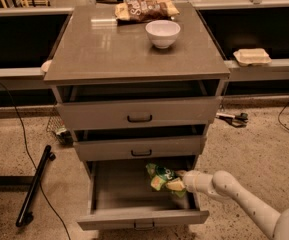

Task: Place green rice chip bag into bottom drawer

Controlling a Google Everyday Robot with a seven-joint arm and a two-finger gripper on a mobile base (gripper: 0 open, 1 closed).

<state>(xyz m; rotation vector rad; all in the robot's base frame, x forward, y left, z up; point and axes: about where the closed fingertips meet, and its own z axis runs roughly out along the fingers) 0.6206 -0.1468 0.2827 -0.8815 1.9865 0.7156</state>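
The green rice chip bag (163, 178) is bright green with yellow patches and sits inside the open bottom drawer (119, 189), at its right side, a little above the floor of the drawer. My gripper (180, 182) reaches in from the right over the drawer's right wall and is shut on the bag's right end. My white arm (244, 204) runs off to the lower right. The two upper drawers (139, 115) are slightly ajar.
On the cabinet top (104, 44) stand a white bowl (162, 33) and a brown-and-tan snack bag (145, 9). A black stand leg (34, 186) lies on the floor at the left. A food container (252, 57) rests on the ledge at the right.
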